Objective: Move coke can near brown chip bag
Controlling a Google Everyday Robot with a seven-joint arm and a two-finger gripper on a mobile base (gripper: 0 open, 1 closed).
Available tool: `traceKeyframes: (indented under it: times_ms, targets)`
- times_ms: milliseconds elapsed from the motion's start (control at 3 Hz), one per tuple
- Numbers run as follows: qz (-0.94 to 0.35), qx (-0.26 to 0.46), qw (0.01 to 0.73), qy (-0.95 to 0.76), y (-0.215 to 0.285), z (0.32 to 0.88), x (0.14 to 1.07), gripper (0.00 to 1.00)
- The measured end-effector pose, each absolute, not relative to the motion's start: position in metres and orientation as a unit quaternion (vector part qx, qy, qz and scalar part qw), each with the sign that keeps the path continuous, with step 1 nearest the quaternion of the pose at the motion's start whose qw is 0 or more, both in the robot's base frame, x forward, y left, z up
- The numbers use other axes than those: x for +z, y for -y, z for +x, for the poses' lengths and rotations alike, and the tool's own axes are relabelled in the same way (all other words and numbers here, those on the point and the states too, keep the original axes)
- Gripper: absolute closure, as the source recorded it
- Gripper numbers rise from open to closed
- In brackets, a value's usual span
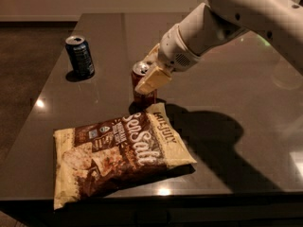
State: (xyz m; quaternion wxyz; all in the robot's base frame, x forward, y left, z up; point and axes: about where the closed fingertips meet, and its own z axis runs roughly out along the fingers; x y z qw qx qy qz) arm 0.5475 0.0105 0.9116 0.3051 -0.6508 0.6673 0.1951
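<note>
Gripper, centre frame, has opened at the coke can, which stands at the top edge of the brown chip bag. Placement looks all but done. The next move calls for lifting clear without tipping the can.

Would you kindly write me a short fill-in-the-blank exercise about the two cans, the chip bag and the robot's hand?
1. The hand is at the upper part of the coke can, whose body is ___ in colour.
2. The white lettering on the brown chip bag reads "Sea ___".
3. In the camera view, the dark blue can stands to the ___ of the coke can.
Missing words: red; Salt; left.
</note>
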Motion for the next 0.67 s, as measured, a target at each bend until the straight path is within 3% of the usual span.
traceKeyframes:
  times_ms: [333, 667]
  targets:
    - [-0.652, 0.195, 0.304, -0.667, -0.0117, 0.5470, 0.9112, 0.00]
    - [-0.652, 0.195, 0.304, -0.667, -0.0117, 0.5469, 0.9112, 0.00]
